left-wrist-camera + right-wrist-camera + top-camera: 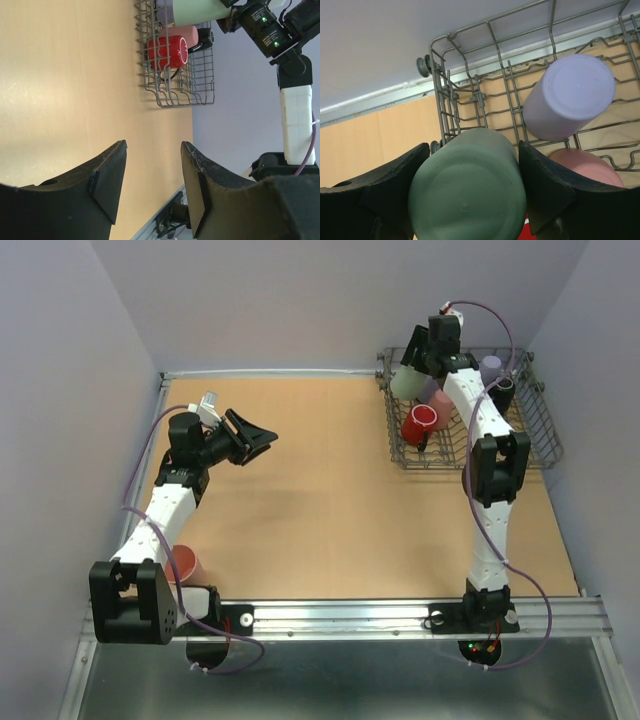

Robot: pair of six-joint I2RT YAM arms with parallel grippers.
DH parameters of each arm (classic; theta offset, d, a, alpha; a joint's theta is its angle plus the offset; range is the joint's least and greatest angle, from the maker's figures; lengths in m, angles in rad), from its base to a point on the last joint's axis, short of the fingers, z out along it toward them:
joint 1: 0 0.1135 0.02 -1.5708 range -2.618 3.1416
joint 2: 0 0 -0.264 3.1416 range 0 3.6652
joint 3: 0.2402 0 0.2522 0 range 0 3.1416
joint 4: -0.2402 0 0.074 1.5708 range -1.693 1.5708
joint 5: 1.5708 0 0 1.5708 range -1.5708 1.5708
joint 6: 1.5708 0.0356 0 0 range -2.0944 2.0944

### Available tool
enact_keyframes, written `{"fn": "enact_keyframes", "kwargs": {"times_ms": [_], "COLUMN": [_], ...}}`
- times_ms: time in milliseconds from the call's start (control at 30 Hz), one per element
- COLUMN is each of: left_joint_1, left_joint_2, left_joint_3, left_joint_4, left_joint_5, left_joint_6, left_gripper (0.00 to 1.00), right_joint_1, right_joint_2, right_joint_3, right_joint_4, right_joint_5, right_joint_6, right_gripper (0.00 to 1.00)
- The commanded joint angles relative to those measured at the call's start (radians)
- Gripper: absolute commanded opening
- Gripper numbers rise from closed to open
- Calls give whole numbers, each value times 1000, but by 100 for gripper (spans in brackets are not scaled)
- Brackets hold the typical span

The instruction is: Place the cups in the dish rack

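The grey wire dish rack [546,432] stands at the table's far right. My right gripper [418,362] is shut on a pale green cup [405,383] and holds it over the rack's far left corner. In the right wrist view the fingers [547,185] flank this cup [470,195], base toward the camera. In the rack lie a red cup [420,424], a pink cup [441,400], a lavender cup [491,367] and a black cup [503,390]. Another pink cup [187,562] stands near the left arm's base, partly hidden. My left gripper [262,440] is open and empty above the table.
The left wrist view shows the rack [186,100] with the red cup [167,51] ahead, past bare tabletop. Grey walls close in on the left, back and right. A metal rail [350,618] runs along the near edge.
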Motion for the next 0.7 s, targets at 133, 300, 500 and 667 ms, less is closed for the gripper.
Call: {"fn": "enact_keyframes", "kwargs": {"times_ms": [133,300,500,667], "left_joint_1": [4,4,5,4], "left_joint_2": [36,46,47,28], "left_joint_3": [44,35,21,1], "left_joint_4": [-10,-15,-15,-15], "left_joint_5": [15,24,25,25], "left_joint_6": [72,81,91,92], "left_gripper": [56,54,54,54], "right_joint_1": [22,22,27,28], "right_joint_2": [37,62,88,113], "right_joint_3": [73,85,77,77], "right_joint_4": [24,24,24,27], "right_joint_5": [138,165,172,187], "right_joint_6": [-81,-97,-91,-88], "right_gripper": [0,0,0,0]}}
